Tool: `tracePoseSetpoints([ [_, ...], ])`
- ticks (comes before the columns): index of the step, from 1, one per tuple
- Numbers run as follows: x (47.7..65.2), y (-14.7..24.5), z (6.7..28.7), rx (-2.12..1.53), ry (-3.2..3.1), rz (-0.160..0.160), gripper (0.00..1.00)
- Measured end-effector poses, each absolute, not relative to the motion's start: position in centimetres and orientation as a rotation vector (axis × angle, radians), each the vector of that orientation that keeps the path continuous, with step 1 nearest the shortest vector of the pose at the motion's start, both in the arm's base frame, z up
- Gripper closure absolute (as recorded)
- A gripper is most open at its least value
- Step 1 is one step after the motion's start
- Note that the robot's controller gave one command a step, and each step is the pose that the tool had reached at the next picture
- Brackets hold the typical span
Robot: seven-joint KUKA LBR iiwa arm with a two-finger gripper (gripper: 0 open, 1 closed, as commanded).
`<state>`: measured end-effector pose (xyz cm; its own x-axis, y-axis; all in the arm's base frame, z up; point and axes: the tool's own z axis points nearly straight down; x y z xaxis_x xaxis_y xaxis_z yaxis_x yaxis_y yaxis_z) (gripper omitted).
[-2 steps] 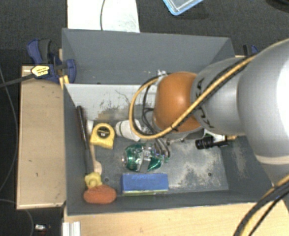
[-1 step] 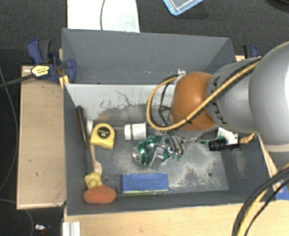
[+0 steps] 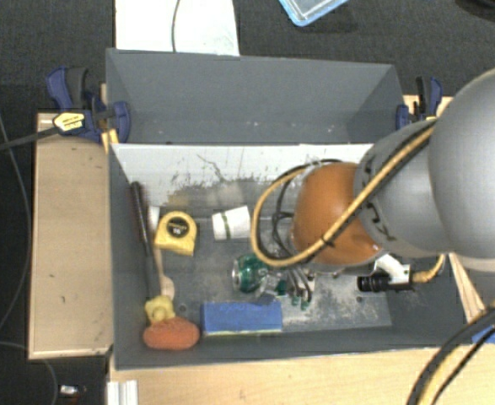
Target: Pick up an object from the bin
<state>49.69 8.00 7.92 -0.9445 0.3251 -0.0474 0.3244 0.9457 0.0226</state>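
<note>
My gripper (image 3: 297, 290) is down near the bin floor in the front middle, mostly hidden under the arm's orange cover. A small green, glassy thing (image 3: 249, 272) lies right beside it on the left, touching or nearly touching. A blue rectangular block (image 3: 240, 317) lies just in front of it, along the front wall. A white cylinder (image 3: 230, 223) rests a little behind and to the left.
A yellow tape measure (image 3: 175, 230) lies at mid-left. A long dark-handled tool (image 3: 144, 234) runs along the left wall, ending in a yellow knob (image 3: 157, 310). An orange-red oval lump (image 3: 171, 336) sits in the front left corner. A black-and-white piece (image 3: 385, 277) shows at right.
</note>
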Motion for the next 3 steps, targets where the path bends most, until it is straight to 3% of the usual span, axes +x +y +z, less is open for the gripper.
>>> tracePoseSetpoints([
  [1, 49.7, 8.0, 7.9, 0.511, 3.048, 0.023, 1.0],
  [3, 48.6, 6.1, 20.5, 0.558, 3.046, 0.023, 1.0],
])
